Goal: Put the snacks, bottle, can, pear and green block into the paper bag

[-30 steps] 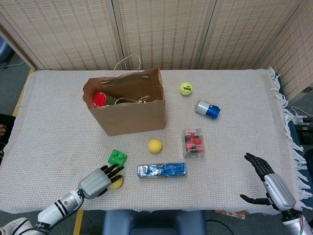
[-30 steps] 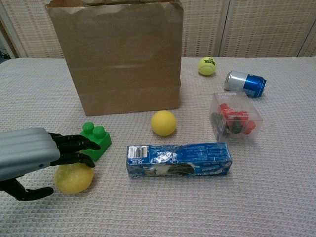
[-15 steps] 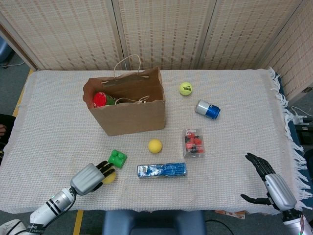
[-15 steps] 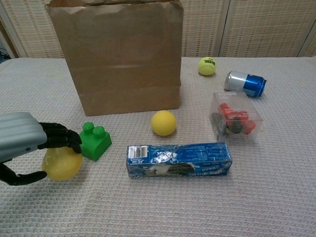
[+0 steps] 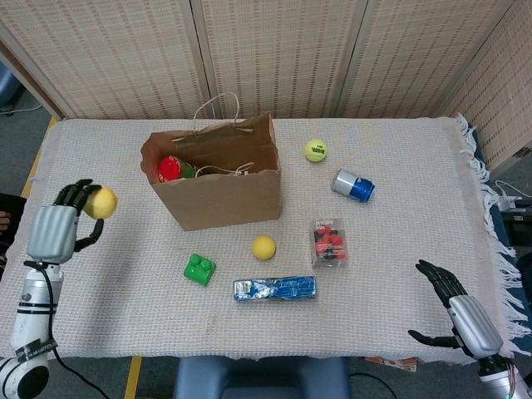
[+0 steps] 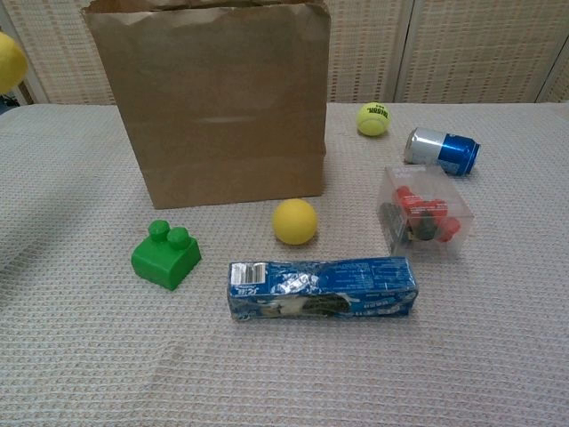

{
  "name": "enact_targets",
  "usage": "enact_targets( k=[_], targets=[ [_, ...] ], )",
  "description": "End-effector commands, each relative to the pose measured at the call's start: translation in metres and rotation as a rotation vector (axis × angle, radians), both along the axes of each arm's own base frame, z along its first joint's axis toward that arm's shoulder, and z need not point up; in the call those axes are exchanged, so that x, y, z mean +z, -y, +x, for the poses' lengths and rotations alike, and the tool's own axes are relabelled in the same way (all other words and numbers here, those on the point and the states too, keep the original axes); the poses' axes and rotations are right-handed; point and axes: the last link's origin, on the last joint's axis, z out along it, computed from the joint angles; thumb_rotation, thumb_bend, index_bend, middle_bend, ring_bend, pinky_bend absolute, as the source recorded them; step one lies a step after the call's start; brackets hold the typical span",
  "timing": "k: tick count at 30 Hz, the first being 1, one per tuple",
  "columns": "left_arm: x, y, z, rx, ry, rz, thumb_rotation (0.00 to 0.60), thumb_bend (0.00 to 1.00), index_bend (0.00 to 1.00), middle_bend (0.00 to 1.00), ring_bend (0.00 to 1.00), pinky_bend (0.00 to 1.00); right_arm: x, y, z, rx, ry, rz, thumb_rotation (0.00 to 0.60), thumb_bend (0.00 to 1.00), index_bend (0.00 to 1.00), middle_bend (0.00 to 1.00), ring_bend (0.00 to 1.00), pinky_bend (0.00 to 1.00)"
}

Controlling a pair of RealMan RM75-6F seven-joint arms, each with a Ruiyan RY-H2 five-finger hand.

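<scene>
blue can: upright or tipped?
Tipped. The blue and silver metal can lies on its side on the white woven tablecloth, right of the bag.

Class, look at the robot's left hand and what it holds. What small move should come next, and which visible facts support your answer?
Probably carry the pear rightward until it is over the open top of the paper bag. The left hand holds the pear raised, off to the bag's left, so it cannot be dropped in from there. The right hand is open, far from everything.

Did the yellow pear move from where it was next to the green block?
Yes. The left hand lifted the pear away from the green block; it is now held up, left of the paper bag.
</scene>
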Motion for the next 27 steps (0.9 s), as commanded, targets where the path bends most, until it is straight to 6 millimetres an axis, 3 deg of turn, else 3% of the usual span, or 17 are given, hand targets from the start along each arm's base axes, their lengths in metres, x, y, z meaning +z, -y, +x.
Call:
enact_targets(
  k=[1, 6, 10, 19, 22, 24, 27],
  targets=[
    [0.036, -0.019, 0.037, 0.000, 0.257, 0.114, 0.600, 0.64, 0.77, 0.70, 0.66, 0.83, -0.001, 0.000, 0.001, 0.001, -0.003, 0.004, 0.600, 0.01, 0.00, 0.00, 0.00, 0.00],
    [0.028, -0.040, 0.081, -0.073, 0.237, 0.080, 0.600, 0.64, 0.77, 0.70, 0.66, 0.83, -0.002, 0.000, 0.001, 0.004, -0.012, 0.009, 0.600, 0.01, 0.00, 0.00, 0.00, 0.00],
    [0.009, -0.056, 0.116, -0.116, 0.198, 0.033, 0.600, 0.64, 0.76, 0.70, 0.65, 0.82, -0.002, 0.000, 0.001, 0.000, -0.012, 0.012, 0.600, 0.01, 0.00, 0.00, 0.00, 0.00],
    [-0.045, -0.085, 0.158, -0.145, 0.152, -0.060, 0.600, 0.62, 0.68, 0.63, 0.58, 0.75, 0.001, 0.003, 0.000, -0.017, 0.001, 0.019, 0.600, 0.01, 0.00, 0.00, 0.00, 0.00],
    [-0.061, -0.086, 0.159, -0.143, 0.103, -0.121, 0.600, 0.50, 0.50, 0.45, 0.39, 0.59, 0.003, 0.004, -0.002, -0.031, 0.009, 0.018, 0.600, 0.01, 0.00, 0.00, 0.00, 0.00],
    [-0.067, -0.085, 0.159, -0.143, 0.094, -0.144, 0.600, 0.42, 0.32, 0.25, 0.22, 0.44, 0.004, 0.004, -0.003, -0.039, 0.013, 0.018, 0.600, 0.01, 0.00, 0.00, 0.00, 0.00],
    [-0.070, -0.085, 0.160, -0.144, 0.108, -0.159, 0.600, 0.40, 0.19, 0.11, 0.09, 0.31, 0.006, 0.004, -0.004, -0.042, 0.015, 0.018, 0.600, 0.01, 0.00, 0.00, 0.00, 0.00]
  ],
)
